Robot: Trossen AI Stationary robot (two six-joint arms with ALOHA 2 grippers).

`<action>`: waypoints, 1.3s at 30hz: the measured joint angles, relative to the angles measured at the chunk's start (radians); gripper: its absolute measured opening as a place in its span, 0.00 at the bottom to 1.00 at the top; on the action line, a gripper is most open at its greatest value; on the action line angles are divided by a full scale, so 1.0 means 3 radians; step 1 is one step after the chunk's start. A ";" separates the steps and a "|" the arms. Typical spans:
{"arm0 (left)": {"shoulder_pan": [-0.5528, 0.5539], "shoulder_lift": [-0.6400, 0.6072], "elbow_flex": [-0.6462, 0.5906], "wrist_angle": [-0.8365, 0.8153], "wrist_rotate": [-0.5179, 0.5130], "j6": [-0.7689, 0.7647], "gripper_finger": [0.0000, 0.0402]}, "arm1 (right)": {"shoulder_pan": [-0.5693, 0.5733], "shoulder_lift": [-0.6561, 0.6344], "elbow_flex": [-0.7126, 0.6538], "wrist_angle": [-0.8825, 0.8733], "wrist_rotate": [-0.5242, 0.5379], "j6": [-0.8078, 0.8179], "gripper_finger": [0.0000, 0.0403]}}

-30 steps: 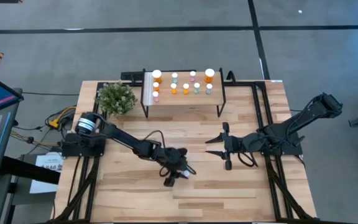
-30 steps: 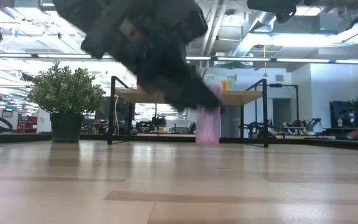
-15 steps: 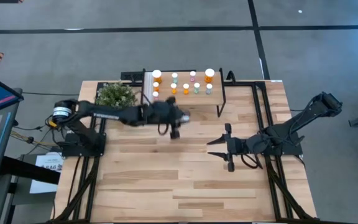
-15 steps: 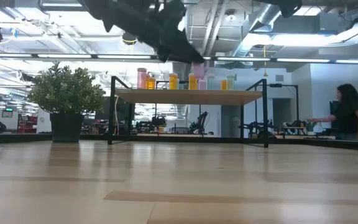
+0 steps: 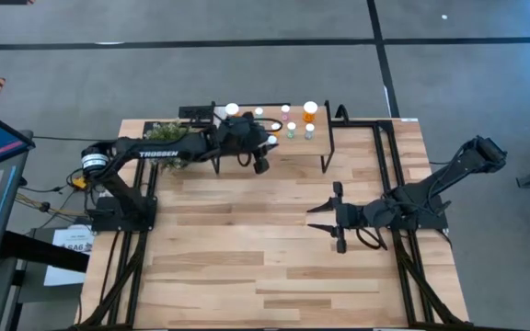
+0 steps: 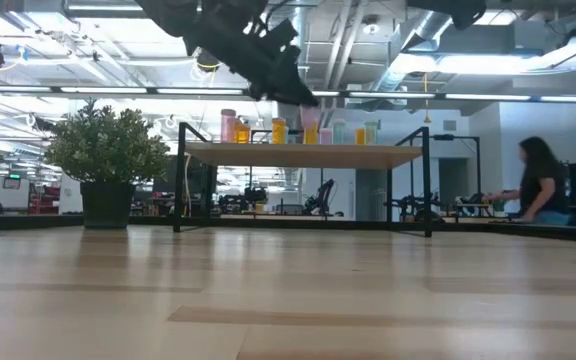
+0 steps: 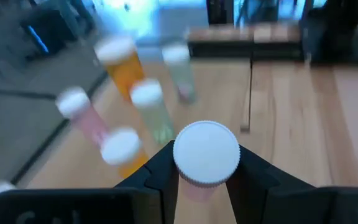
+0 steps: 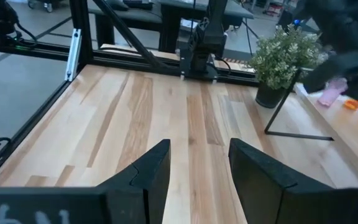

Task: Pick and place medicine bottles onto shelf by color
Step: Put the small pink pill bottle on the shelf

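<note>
I have the left gripper over the shelf, near its front edge and near the middle of its length. Its fingers are closed narrowly on a pink bottle, pinching the body just under the white cap; the low view shows the bottle hanging above the shelf top, not yet set down.

The other bottles stand in rows on the shelf, toward its back edge, orange, pale green and pink mixed close together.

I judge this bottle light and stiff, a smooth plastic cylinder that could slip or twist if gripped loosely. Holding it high on the body, as now, looks right: the cap lip gives a stop against sliding. With neighbours so near, a tilted release could topple them.

The right gripper waits over the table's middle, toward its right edge, fingers parted and holding nothing.
</note>
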 joint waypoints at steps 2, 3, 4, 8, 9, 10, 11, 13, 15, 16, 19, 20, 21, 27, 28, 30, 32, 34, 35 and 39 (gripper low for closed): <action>0.0039 0.0019 0.0029 -0.0184 0.0032 0.0000 0.24 | 0.0000 0.0000 0.0000 0.0000 0.0001 0.0000 0.46; 0.0055 0.0053 0.0060 -0.0202 0.0036 0.0000 0.24 | 0.0000 0.0000 0.0000 0.0000 0.0001 0.0000 0.46; 0.0069 0.0094 0.0101 -0.0168 0.0038 -0.0001 0.24 | 0.0000 0.0000 0.0000 0.0000 0.0001 0.0000 0.46; 0.0123 0.0231 0.0195 -0.0398 0.0033 -0.0008 0.24 | -0.0001 0.0001 0.0000 -0.0003 0.0000 0.0001 0.46; 0.0126 0.0244 0.0197 -0.0410 0.0033 -0.0024 0.24 | -0.0001 0.0001 0.0000 -0.0005 0.0000 0.0001 0.46; 0.0127 0.0252 0.0209 -0.0430 0.0029 -0.0023 0.24 | -0.0001 0.0001 0.0000 0.0004 0.0000 0.0002 0.46; 0.0126 0.0266 0.0222 -0.0417 0.0033 -0.0023 0.24 | -0.0001 0.0000 0.0000 0.0002 0.0001 0.0004 0.46; 0.0122 0.0285 0.0227 -0.0403 0.0035 -0.0036 0.24 | -0.0001 0.0001 0.0000 -0.0005 0.0000 0.0003 0.46; 0.0124 0.0281 0.0227 -0.0415 0.0034 -0.0047 0.24 | -0.0001 0.0000 0.0001 -0.0001 0.0000 0.0012 0.46; 0.0124 0.0281 0.0227 -0.0411 0.0034 -0.0051 0.24 | -0.0001 0.0001 0.0001 -0.0013 0.0000 0.0013 0.46; 0.0126 0.0275 0.0227 -0.0429 0.0033 -0.0091 0.24 | -0.0001 0.0001 0.0001 -0.0011 0.0000 0.0012 0.46; 0.0126 0.0274 0.0227 -0.0432 0.0033 -0.0091 0.24 | -0.0001 0.0001 0.0001 -0.0014 0.0000 0.0011 0.46; 0.0126 0.0274 0.0227 -0.0435 0.0032 -0.0091 0.24 | -0.0001 0.0001 0.0001 -0.0015 0.0000 0.0011 0.46; 0.0125 0.0273 0.0226 -0.0441 0.0029 -0.0101 0.24 | -0.0001 0.0001 0.0001 -0.0013 0.0000 0.0013 0.46; 0.0125 0.0273 0.0226 -0.0442 0.0029 -0.0103 0.24 | -0.0001 0.0001 0.0001 -0.0013 0.0000 0.0013 0.46; 0.0125 0.0272 0.0226 -0.0443 0.0028 -0.0103 0.24 | -0.0001 0.0001 0.0001 -0.0013 0.0000 0.0013 0.46; 0.0125 0.0272 0.0224 -0.0444 0.0026 -0.0113 0.25 | -0.0001 0.0001 0.0001 -0.0013 0.0000 0.0013 0.46; 0.0125 0.0272 0.0223 -0.0450 0.0025 -0.0119 0.28 | -0.0001 0.0001 0.0001 -0.0012 0.0000 0.0013 0.46; 0.0125 0.0272 0.0218 -0.0473 0.0025 -0.0117 0.30 | -0.0001 0.0001 0.0001 -0.0013 0.0000 0.0013 0.46; 0.0125 0.0274 0.0215 -0.0462 0.0025 -0.0114 0.38 | -0.0001 0.0001 0.0001 -0.0012 0.0000 0.0013 0.46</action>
